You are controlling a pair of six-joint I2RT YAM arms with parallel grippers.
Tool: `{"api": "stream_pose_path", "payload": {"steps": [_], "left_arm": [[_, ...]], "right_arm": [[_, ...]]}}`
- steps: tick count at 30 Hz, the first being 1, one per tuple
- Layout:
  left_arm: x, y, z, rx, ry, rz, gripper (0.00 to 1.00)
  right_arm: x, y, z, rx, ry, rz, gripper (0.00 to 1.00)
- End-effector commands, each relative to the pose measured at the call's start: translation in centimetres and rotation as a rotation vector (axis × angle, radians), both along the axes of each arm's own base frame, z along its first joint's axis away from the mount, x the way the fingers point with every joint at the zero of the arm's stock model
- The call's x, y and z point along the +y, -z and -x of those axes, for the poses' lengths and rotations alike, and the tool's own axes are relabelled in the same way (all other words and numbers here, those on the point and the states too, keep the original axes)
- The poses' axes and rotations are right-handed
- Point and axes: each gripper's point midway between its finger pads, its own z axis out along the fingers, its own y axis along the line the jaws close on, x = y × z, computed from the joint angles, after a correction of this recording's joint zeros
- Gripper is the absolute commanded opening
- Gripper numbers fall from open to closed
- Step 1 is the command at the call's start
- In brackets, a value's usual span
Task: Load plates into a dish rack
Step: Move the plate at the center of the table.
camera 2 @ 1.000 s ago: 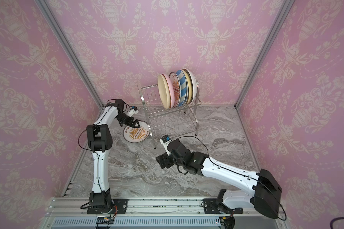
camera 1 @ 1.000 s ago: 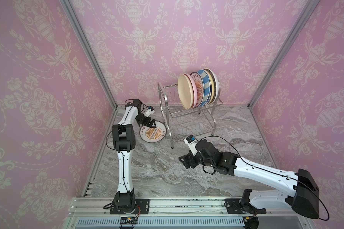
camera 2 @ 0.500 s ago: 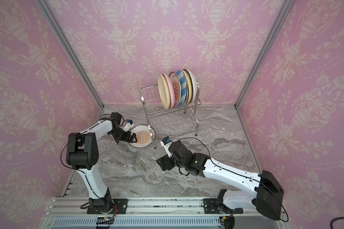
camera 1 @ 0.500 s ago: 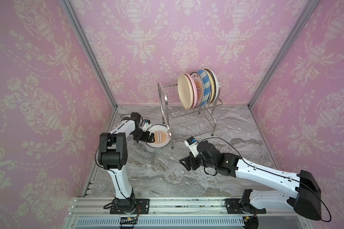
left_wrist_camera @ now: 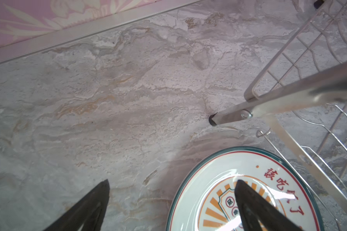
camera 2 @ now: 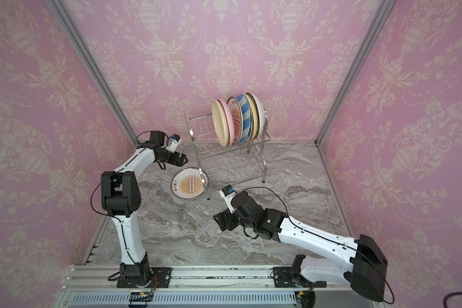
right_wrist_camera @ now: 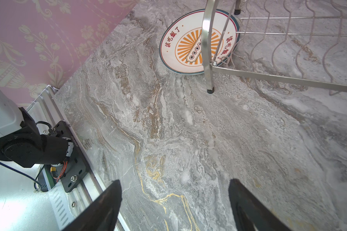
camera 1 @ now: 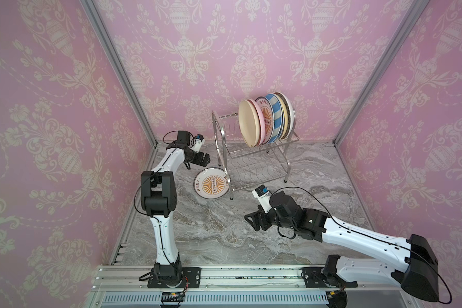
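Observation:
A white plate with an orange sunburst point(camera 1: 212, 182) point(camera 2: 189, 184) lies on the marble table, its right edge under the dish rack's left side frame point(camera 1: 219, 138) point(camera 2: 195, 144). Several plates point(camera 1: 248, 122) point(camera 2: 220, 122) stand on edge in the rack's top tier: cream, pink, sunburst, blue-striped and others behind. My left gripper point(camera 1: 204, 160) point(left_wrist_camera: 172, 181) hovers open just behind the lying plate point(left_wrist_camera: 248, 166), one finger over its face. My right gripper point(camera 1: 252, 222) point(right_wrist_camera: 174, 180) is open and empty over bare table in front of the rack, well clear of the plate point(right_wrist_camera: 180, 40).
The rack's lower wavy wire shelf point(camera 1: 254, 168) holds nothing. Its front left leg point(right_wrist_camera: 209, 91) stands just beside the plate. Pink walls with metal corner posts point(camera 1: 123, 80) close in three sides. The arm bases sit on a rail point(camera 1: 224, 277) along the front.
The left gripper slid the sunburst plate a little toward the rack, then left its edge and rose toward the back. The right arm has barely moved.

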Motion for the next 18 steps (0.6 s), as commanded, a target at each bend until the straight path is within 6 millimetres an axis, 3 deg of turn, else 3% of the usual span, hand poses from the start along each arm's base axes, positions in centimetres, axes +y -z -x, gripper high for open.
{"api": "stream_pose_path", "payload": {"steps": [1,8,18], "left_arm": [[-3.3,1.2,0.4,0.043,0.143,0.072,0.99],[-5.0,2.8,0.8,0.111,0.217,0.124,0.99],[-5.8,4.3,1.1,0.132,0.242,0.118,0.99]], "right_arm": [[-0.5,-0.2,-0.3,-0.010,0.054,-0.032,0.85],[-0.9,0.0,-0.4,-0.006,0.084,-0.030,0.85],[-0.4,-0.1,-0.4,-0.002,0.072,-0.022,0.85]]}}
